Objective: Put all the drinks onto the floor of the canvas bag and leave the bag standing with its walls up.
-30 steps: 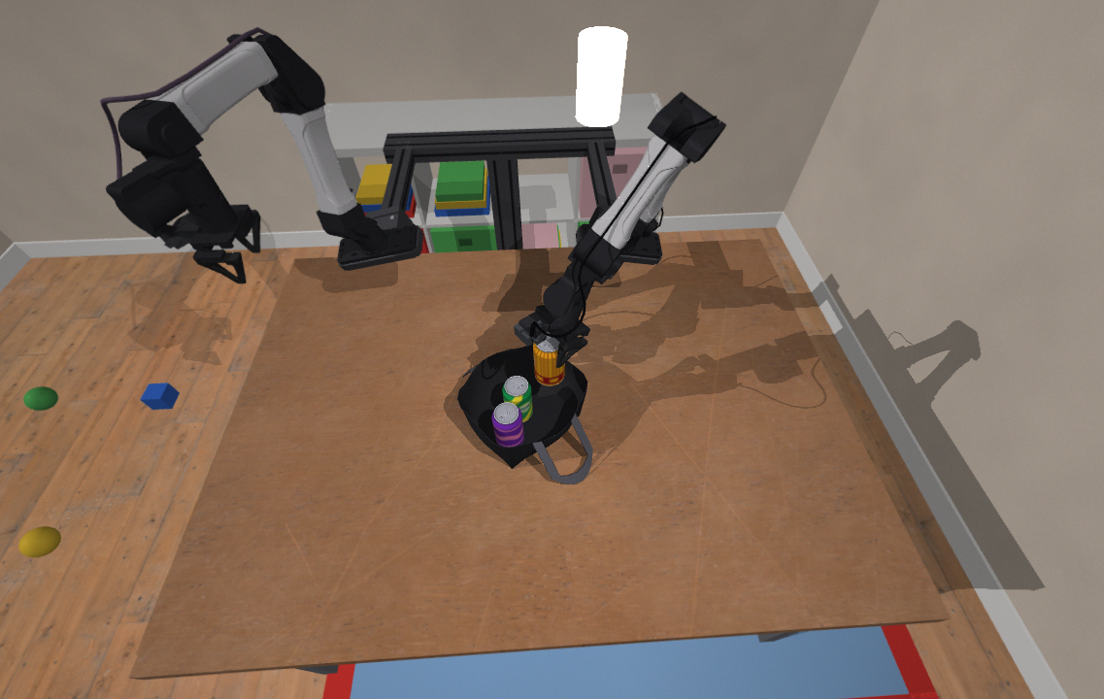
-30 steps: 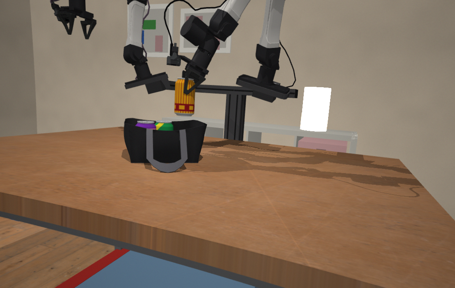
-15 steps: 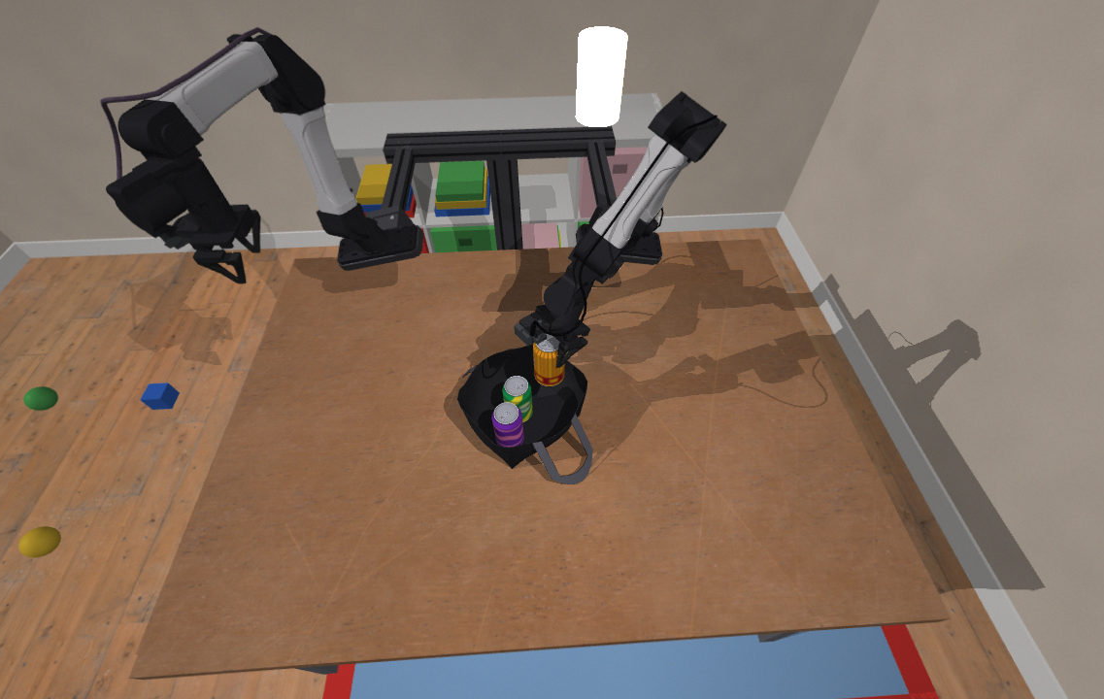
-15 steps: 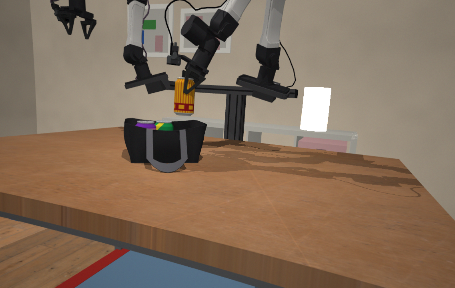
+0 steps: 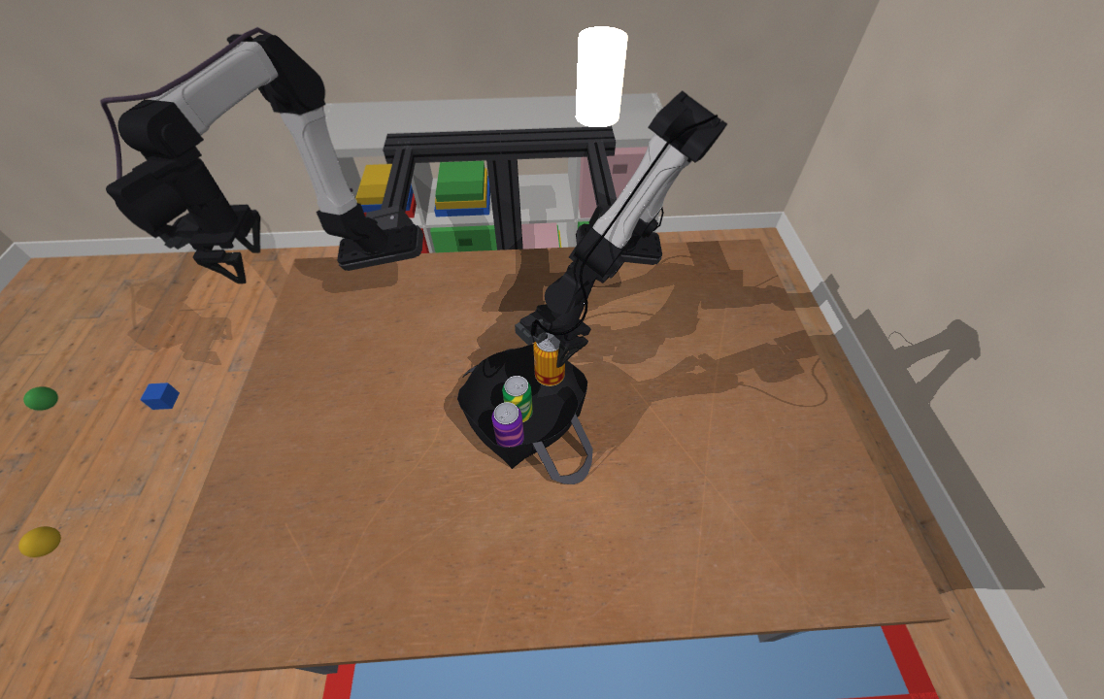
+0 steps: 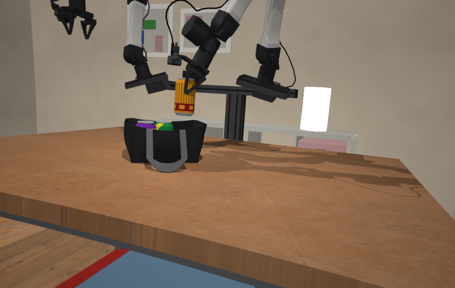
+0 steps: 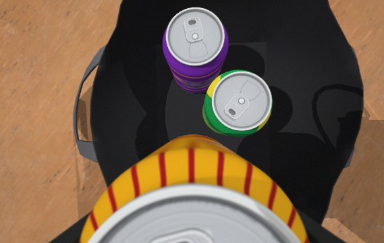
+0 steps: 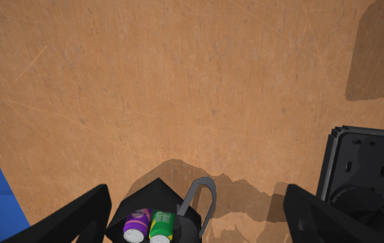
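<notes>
The black canvas bag (image 5: 476, 407) (image 6: 166, 143) (image 7: 299, 67) (image 8: 154, 196) stands on the table with its walls up and mouth open. A purple can (image 5: 509, 432) (image 6: 145, 125) (image 7: 195, 75) (image 8: 137, 224) and a green can (image 5: 524, 408) (image 6: 166, 127) (image 7: 239, 101) (image 8: 162, 223) stand upright inside, close together. My left gripper (image 5: 549, 348) (image 6: 186, 87) is shut on a yellow-orange can (image 5: 549, 366) (image 6: 184, 98) (image 7: 192, 172), held upright above the bag's rear part. Its base is slightly above the rim in the exterior view. My right gripper (image 5: 248, 263) (image 6: 78, 35) (image 8: 196, 194) is open and empty, high beyond the table's side.
A grey handle (image 5: 570, 478) (image 6: 167, 167) hangs outside the bag on the table (image 5: 668, 539) (image 6: 257, 200). Both arm bases stand at the table's back edge by a black frame (image 5: 505, 208) (image 6: 235, 114). A glowing white lamp (image 5: 600, 78) (image 6: 315, 109) stands behind.
</notes>
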Tool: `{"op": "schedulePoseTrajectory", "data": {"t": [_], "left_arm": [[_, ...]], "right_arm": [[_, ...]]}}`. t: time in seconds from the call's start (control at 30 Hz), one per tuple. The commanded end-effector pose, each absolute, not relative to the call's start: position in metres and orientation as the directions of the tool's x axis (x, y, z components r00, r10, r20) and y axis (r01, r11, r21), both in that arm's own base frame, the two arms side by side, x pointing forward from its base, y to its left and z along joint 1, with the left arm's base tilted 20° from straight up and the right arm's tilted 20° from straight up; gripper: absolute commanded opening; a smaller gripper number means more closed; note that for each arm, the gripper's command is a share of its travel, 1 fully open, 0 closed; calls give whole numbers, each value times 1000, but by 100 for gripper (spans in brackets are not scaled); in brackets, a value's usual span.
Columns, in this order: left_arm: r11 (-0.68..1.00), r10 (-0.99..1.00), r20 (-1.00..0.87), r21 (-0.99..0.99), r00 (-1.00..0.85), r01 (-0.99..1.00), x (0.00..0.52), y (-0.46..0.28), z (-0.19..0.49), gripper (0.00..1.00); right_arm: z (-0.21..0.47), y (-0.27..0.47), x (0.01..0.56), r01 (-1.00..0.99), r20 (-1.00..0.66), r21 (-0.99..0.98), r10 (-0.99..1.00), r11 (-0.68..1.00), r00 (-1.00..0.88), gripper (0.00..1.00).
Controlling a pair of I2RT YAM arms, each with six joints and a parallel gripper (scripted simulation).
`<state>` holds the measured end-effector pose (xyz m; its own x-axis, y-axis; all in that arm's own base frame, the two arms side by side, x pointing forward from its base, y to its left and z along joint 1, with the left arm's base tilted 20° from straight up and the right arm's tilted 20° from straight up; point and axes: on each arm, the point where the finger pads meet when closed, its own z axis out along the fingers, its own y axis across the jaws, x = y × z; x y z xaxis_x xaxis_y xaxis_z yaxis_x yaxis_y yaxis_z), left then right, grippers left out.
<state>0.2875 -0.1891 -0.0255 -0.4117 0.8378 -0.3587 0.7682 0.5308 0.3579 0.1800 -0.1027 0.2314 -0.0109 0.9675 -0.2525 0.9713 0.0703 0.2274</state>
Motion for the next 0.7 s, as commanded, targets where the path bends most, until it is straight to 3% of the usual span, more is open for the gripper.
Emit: {"op": "schedulePoseTrajectory", "data": {"t": [0.0, 0.67], "left_arm": [[552, 807, -467, 380, -361, 742, 304, -207, 1, 70], [540, 819, -436, 369, -372, 756, 305, -196, -42, 70]], "right_arm": [[239, -104, 183, 964, -273, 254, 962, 84, -11, 86], [239, -104, 183, 964, -273, 254, 962, 84, -11, 86]]}}
